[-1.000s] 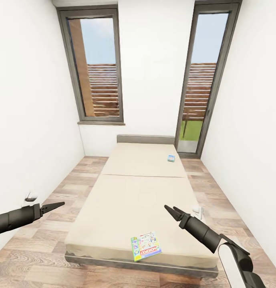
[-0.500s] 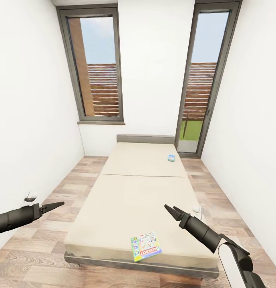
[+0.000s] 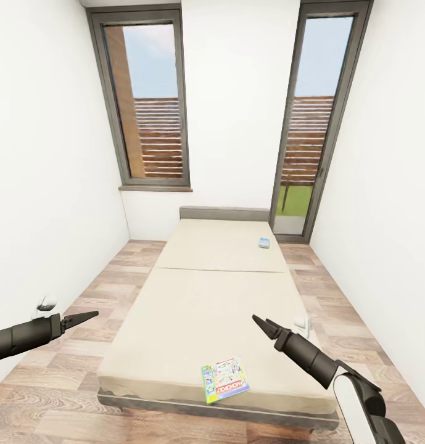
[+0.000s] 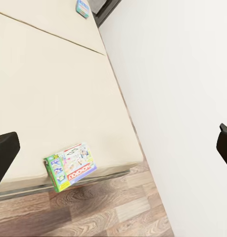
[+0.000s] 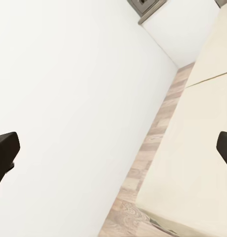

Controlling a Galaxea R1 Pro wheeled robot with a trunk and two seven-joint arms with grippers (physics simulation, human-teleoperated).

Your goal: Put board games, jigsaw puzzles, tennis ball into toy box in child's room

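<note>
The cream bed point(image 3: 212, 296) runs away from me down the middle of the child's room. A colourful board game point(image 3: 224, 379) lies flat near the bed's front edge, and it also appears in the left wrist view as the board game point(image 4: 71, 167). A second, small blue board game point(image 3: 264, 243) rests far up the bed on its right side, seen again as the blue board game point(image 4: 83, 8). My left gripper point(image 3: 89, 316) hovers open over the floor left of the bed. My right gripper point(image 3: 261, 323) hangs open above the bed's right part, beyond the near game. Both hold nothing.
White walls close in on both sides. Strips of wood-plank floor point(image 3: 95, 296) run along each side of the bed. A tall window point(image 3: 152, 105) and a glass door point(image 3: 311, 123) stand at the far wall. Small white objects point(image 3: 47, 303) show by each gripper.
The whole picture has shifted very slightly, so the camera has crept a little. The board games and both grippers keep their places.
</note>
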